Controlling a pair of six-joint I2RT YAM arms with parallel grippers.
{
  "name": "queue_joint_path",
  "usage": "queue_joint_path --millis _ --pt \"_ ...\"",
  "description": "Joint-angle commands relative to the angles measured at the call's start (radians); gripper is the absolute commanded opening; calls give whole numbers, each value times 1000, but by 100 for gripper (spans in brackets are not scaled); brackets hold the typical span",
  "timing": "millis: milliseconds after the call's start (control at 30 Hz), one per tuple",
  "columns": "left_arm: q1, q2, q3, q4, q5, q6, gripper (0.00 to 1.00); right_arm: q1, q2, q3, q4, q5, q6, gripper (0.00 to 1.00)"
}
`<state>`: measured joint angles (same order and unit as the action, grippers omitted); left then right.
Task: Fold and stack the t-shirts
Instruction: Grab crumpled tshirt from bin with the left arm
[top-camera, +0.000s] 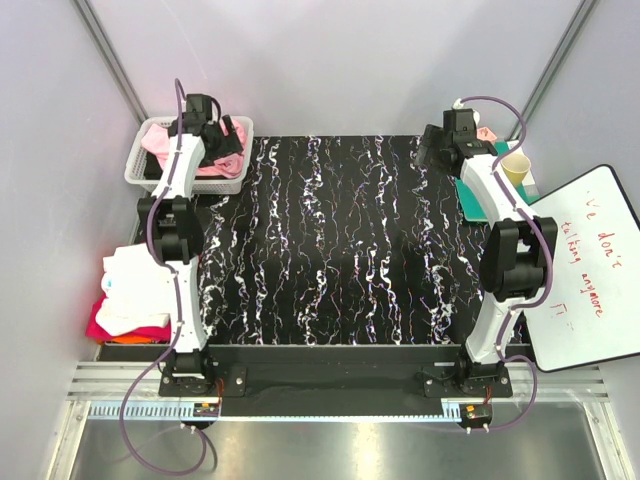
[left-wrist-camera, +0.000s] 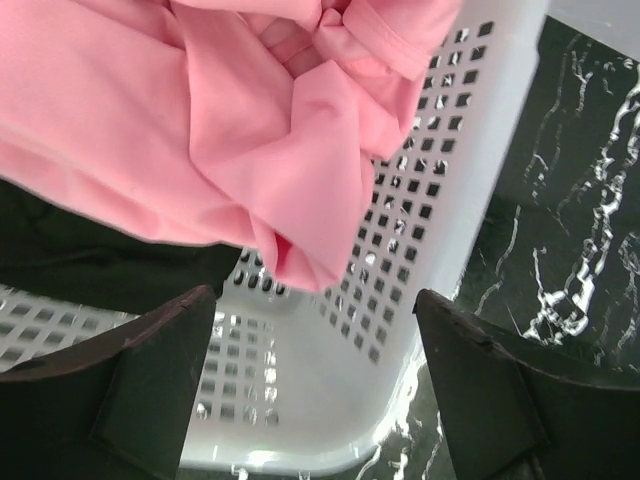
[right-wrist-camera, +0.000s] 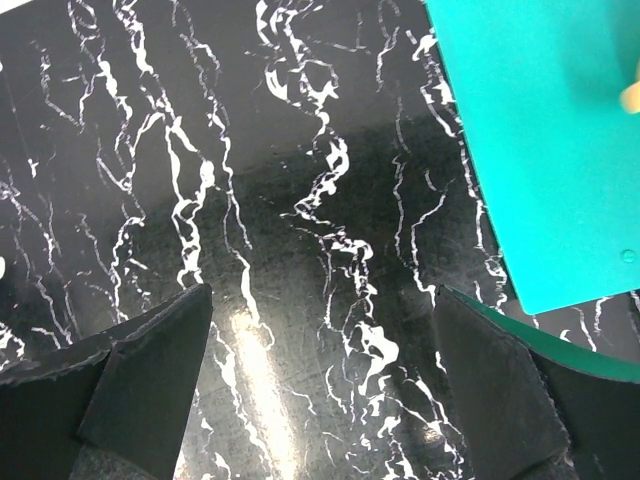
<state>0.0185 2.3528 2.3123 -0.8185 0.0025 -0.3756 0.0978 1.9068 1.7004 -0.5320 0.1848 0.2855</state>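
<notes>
Left gripper (left-wrist-camera: 315, 310): fingers spread apart, nothing between them; it hangs over the basket (left-wrist-camera: 425, 225) in the upper left of the top view.
Pink shirt (left-wrist-camera: 200, 130): crumpled in the basket, filling the upper left of the left wrist view; one hanging fold ends just above the gap between the fingers. No clear long axis.
Black shirt (left-wrist-camera: 90, 260): under the pink one, at the left edge of that view.
Nearer arm: the left by far; the right gripper (right-wrist-camera: 320, 300) is open over bare table (top-camera: 330, 250), upper right of the top view, well apart from the basket.
Edges: the basket's lattice wall runs diagonally just right of the fold, so a closing reach probably needs to go up and left, clear of the wall.
Open room: the dark table's middle is free for spreading.
Folded stack (top-camera: 135, 285): white on top, at the left edge.
Right-side clutter: teal board (right-wrist-camera: 540, 130), paper cup (top-camera: 515, 165), whiteboard (top-camera: 590, 270).
</notes>
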Motion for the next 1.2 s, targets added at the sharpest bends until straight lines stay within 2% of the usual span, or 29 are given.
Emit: queue_joint_path --millis 0,200,467,800,900,1067,1167 --pt "14 63 119 53 23 -31 81 -1 9 27 -8 -33 15 100" --pt "14 114 185 67 1 -17 76 -10 14 28 -5 -30 6 100" --pt "-3 129 134 50 -33 1 74 -32 24 35 -3 -30 9 100" --pt "-12 149 111 24 -41 4 63 -44 21 27 1 -39 14 100" --pt "-12 146 95 9 -58 -2 45 -47 15 18 3 -41 14 100" --pt "-14 151 91 7 -64 -16 0 -50 1 1 6 -42 14 100" --pt "-14 138 85 7 -65 -17 0 -50 -6 -10 7 -42 11 100"
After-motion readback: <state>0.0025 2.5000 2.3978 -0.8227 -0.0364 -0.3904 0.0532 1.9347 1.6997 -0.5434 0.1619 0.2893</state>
